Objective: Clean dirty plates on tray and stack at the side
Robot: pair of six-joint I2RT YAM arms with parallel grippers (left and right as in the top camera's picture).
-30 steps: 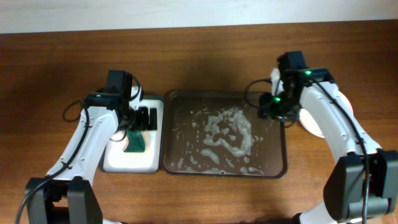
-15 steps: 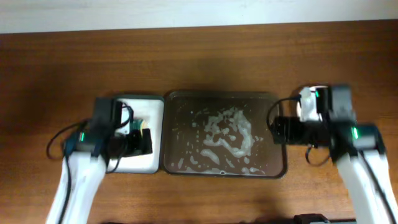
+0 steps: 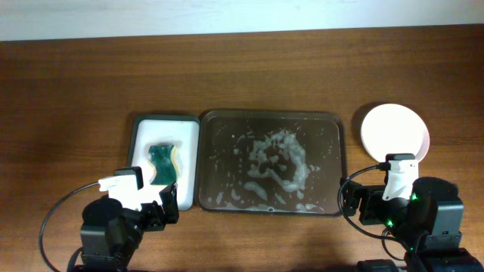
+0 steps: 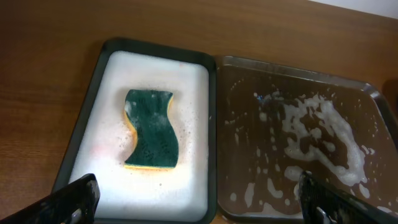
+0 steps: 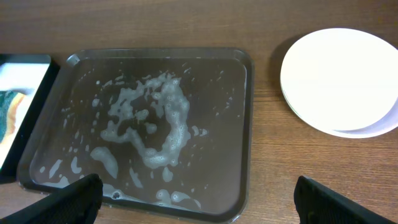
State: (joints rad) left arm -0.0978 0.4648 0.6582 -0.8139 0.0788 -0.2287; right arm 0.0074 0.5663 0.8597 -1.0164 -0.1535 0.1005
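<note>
The left end effector (image 4: 199, 204) and right end effector (image 5: 199, 202) hung wide open and empty.
The plates (image 5: 339, 78) sat stacked on the desk (image 3: 68, 83) just right of the foam-flecked tray (image 5: 239, 134); a green sponge (image 4: 149, 137) lay in the white tray (image 4: 186, 81) on its left.

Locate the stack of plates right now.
In the overhead view the plates sit stacked on the table at the robot's right, just beyond the right rim of the tray, not touching it.
</note>
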